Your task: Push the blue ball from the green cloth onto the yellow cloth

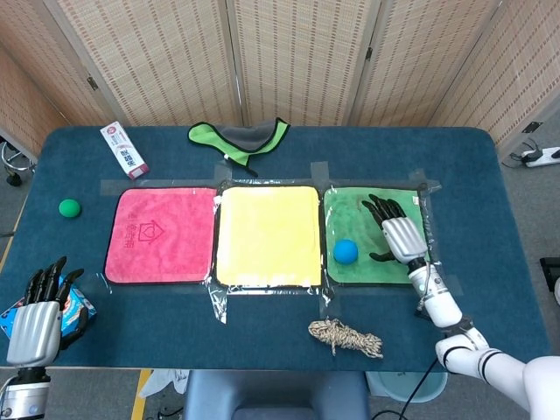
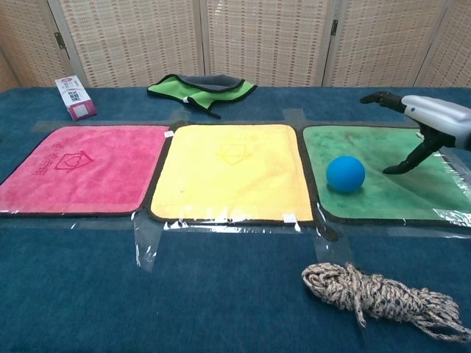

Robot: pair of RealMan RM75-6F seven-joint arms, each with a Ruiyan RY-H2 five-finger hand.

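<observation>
The blue ball (image 1: pixel 346 252) lies on the green cloth (image 1: pixel 354 215), in the lower left part of it, close to the edge that faces the yellow cloth (image 1: pixel 267 234). In the chest view the ball (image 2: pixel 345 174) sits a little right of the dark border between the two cloths, so I judge that only a short roll is left before the task is done.

The right hand (image 1: pixel 400 234) is over the green cloth, right of the ball and apart from it. Its fingers are spread and it holds nothing. This fits a push: the hand stands on the far side of the ball from the yellow cloth, so a sweep toward the left of the frame would send the ball the correct way. In the chest view its thumb (image 2: pixel 412 159) points down toward the cloth, but I cannot tell if it touches.

The three cloths are fixed with clear tape on the table (image 1: pixel 262 350), I suppose so that they do not slide when the ball is pushed. The pink cloth (image 1: pixel 160 234) is left of the yellow one.

The left hand (image 1: pixel 39 311) is raised above the table at the lower left of the head view, far from the work, fingers apart, over a small blue packet (image 1: pixel 77 304).

A ball rolls easily, so a strong push could carry it beyond the yellow cloth.
</observation>
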